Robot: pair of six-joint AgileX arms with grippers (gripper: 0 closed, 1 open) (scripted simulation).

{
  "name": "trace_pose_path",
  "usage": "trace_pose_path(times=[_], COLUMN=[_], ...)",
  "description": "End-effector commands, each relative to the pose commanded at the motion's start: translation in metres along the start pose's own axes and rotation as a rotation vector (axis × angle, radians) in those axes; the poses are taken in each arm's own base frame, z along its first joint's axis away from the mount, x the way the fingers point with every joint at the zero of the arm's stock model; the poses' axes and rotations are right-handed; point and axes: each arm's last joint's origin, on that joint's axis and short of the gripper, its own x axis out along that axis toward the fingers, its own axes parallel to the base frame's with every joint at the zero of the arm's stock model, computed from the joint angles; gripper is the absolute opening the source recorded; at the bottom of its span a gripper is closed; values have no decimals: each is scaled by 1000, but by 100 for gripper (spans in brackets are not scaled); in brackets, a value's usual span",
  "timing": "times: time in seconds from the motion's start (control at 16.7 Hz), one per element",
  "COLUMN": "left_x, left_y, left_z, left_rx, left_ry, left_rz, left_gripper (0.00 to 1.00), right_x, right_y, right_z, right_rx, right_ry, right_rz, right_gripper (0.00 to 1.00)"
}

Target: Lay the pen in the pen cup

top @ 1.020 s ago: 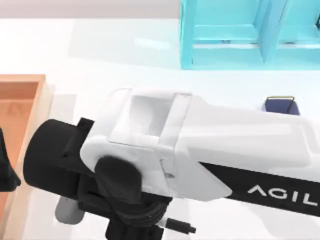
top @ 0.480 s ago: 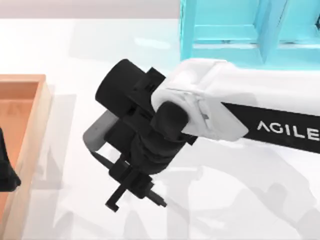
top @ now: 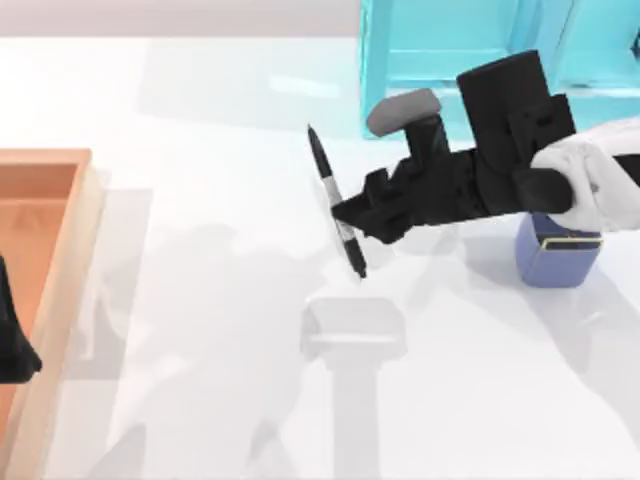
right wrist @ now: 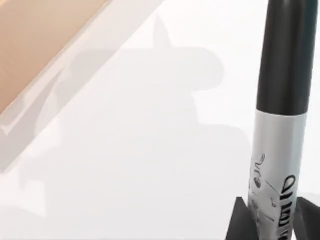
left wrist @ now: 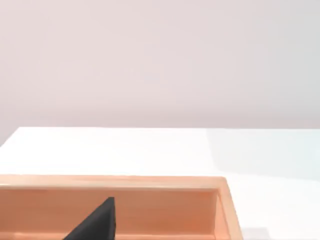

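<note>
Black lettering is showing on the pen's (right wrist: 279, 150) silvery barrel in the right wrist view — too partial to read. The right end effector (top: 350, 212) is gripping the pen (top: 335, 203) mid-barrel, holding it above the worktop (top: 200, 380) at upper centre of the top view. The pen cup (top: 555, 262) is sitting at centre right, partly under the arm. A turquoise shelf (top: 480, 70) is standing at upper right, an orange tray (top: 50, 260) at left. The left end effector (top: 12, 340) is parked at the left edge, over the tray; can't tell its state. Since half a second ago the right arm has swung rightward — uncovering the cup.
</note>
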Motion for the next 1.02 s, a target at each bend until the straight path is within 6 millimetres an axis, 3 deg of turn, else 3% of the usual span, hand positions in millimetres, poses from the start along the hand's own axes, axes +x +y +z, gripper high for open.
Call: trace_pose_path(times=[0.24,0.42,0.72,1.02], left_x=[0,0,0,0], left_y=[0,0,0,0], left_z=[0,0,0,0], left_rx=[0,0,0,0], left_ry=[0,0,0,0], left_rz=[0,0,0,0], left_gripper=[100,100,100,100], right_x=[-59,-109,-179,-210], right_y=[-69,-97,-112,-111], right_z=[-13,-27,-50,-62], right_rx=[-32,-142,-368,-485], right_ry=[-320,-511,-686,-727], right_rz=[73,96,77,49], right_gripper=[0,0,0,0])
